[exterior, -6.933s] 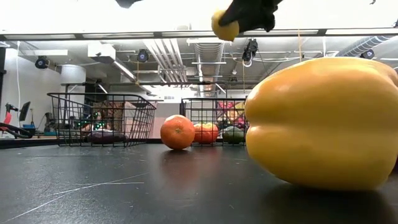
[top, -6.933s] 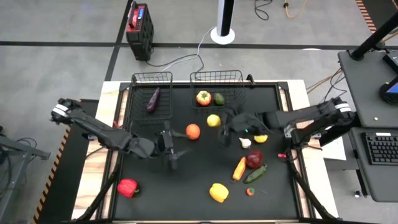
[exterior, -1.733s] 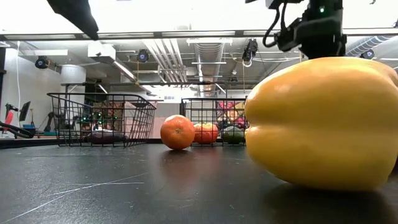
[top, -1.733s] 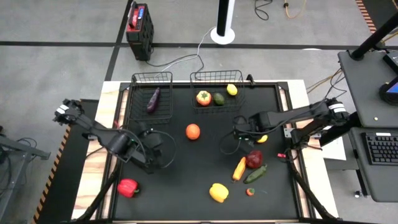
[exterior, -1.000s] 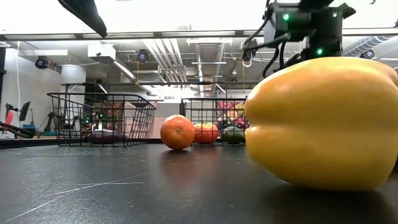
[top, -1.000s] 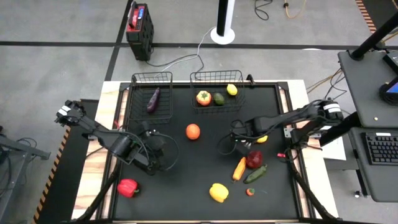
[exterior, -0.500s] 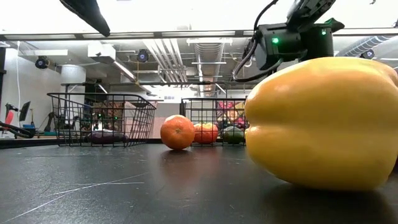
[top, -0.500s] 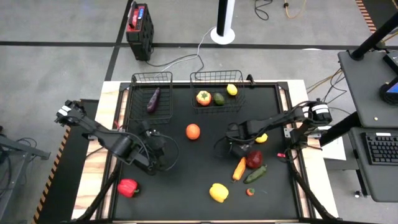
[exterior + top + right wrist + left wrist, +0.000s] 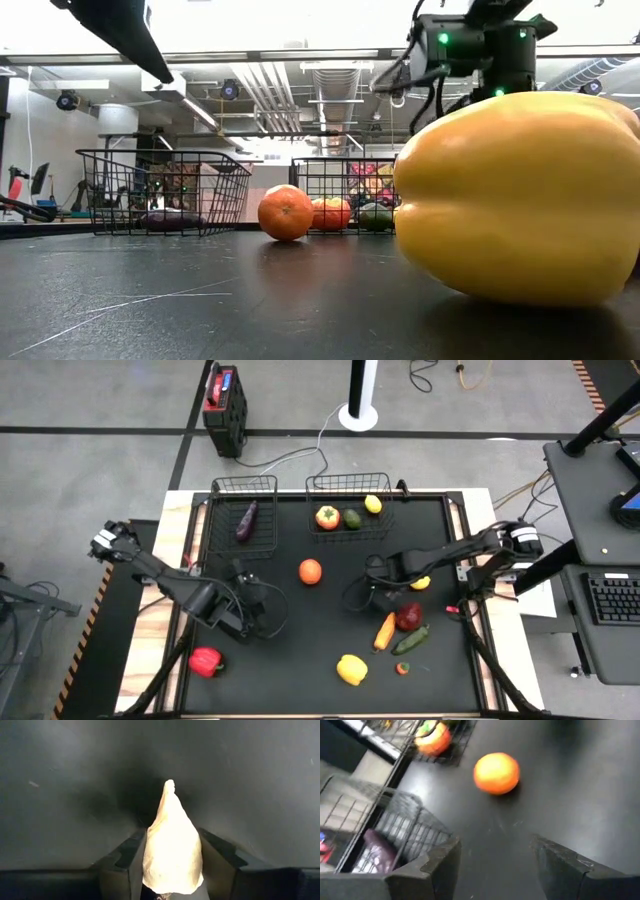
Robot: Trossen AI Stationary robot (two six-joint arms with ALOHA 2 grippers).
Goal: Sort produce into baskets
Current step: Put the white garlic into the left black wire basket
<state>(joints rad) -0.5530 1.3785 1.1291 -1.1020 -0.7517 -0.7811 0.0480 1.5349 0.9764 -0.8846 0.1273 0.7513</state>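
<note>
From above, my right gripper (image 9: 383, 598) is low over the mat among the loose produce, just beside the red onion (image 9: 408, 616) and the carrot (image 9: 385, 631). My left gripper (image 9: 252, 610) waits on the mat's left side, short of the orange (image 9: 310, 571). The narrower basket (image 9: 243, 485) holds the eggplant (image 9: 245, 520); the wider basket (image 9: 349, 480) holds a tomato-like piece, the avocado and a lemon (image 9: 373, 504).

At table level the yellow pepper (image 9: 520, 195) fills the foreground, hiding my right fingers.

My left wrist shows my fingers (image 9: 440, 865) standing wide apart and empty.

My right wrist shows the garlic (image 9: 172, 845) between my fingers (image 9: 122, 855), which close on its sides. I judge this the grasp step. Next comes a straight lift, then a carry to a basket.
</note>
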